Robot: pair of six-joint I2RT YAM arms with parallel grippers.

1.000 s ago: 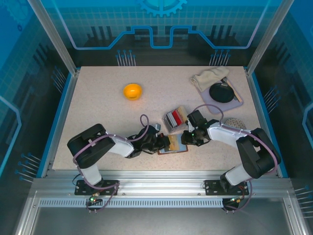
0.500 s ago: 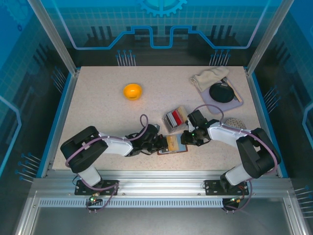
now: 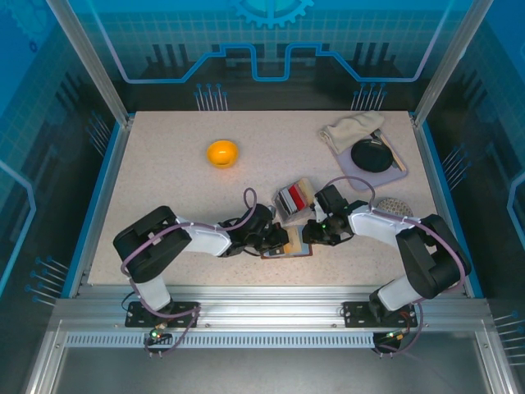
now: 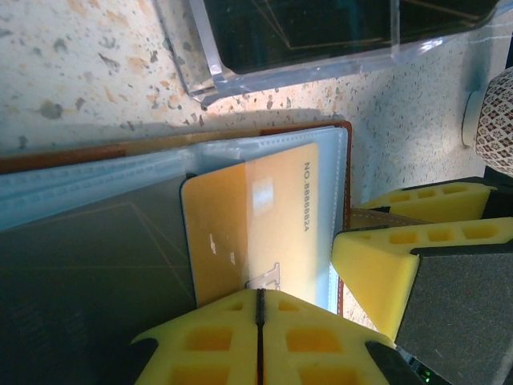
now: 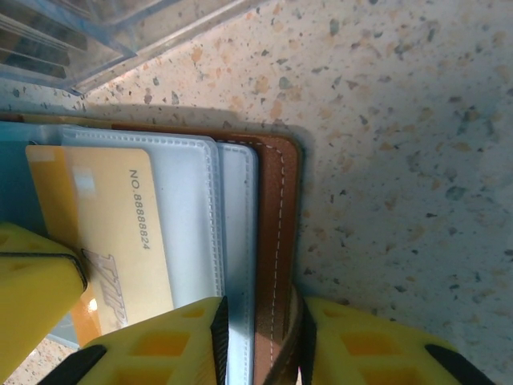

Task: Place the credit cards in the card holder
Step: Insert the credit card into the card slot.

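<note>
Evidently insertion is under way: just beside the clear grey plastic tray box [image 4: 304,40], the open reddish-brown leather card holder [image 5: 280,200] has its edge clamped in the right jaws, while the left jaws, closed and empty against an orange-gold plastic credit card [image 4: 256,216] partly inside a pocket, should next push it home.

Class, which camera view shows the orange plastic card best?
The left wrist view: the orange plastic card spreads wide there, and its printed number is readable. The right wrist view shows a narrower part of it, number still legible. The top view gives a small orange patch.
</note>
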